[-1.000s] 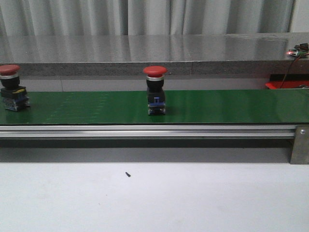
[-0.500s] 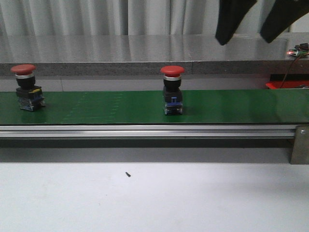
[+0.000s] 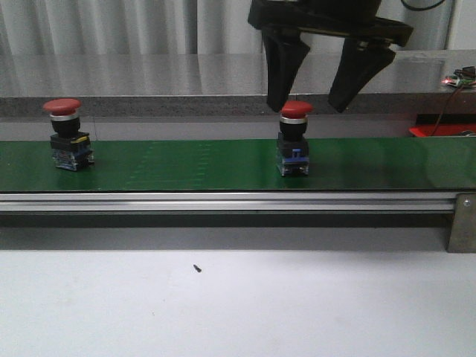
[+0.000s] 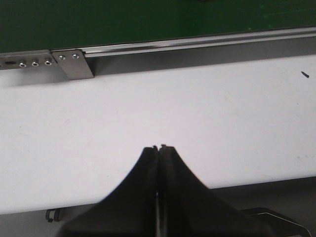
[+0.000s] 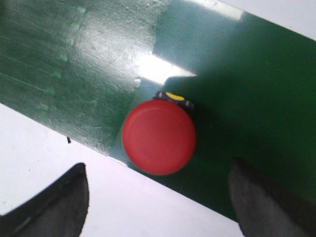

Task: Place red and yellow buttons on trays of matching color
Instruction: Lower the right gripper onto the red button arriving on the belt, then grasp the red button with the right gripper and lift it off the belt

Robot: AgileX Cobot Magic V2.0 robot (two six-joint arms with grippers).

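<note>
the button (image 3: 294,140) stands upright mid-belt, right of centre: a smooth, domed red cap (image 5: 159,137) on a narrow neck, over a blocky black and blue base. it looks rigid, light plastic, top-heavy enough to tip if nudged; the cap is probably slippery, so pinching under its rim or across the squarer base seems safest. the right gripper (image 3: 309,104) hangs spread wide just above the cap, 1 finger on each side. the belt (image 3: 186,165) is shiny green in an aluminium rail. a 2nd button (image 3: 68,134) stands far left. the left gripper (image 4: 159,147) is clenched, empty, over the white table (image 4: 207,118).
</note>
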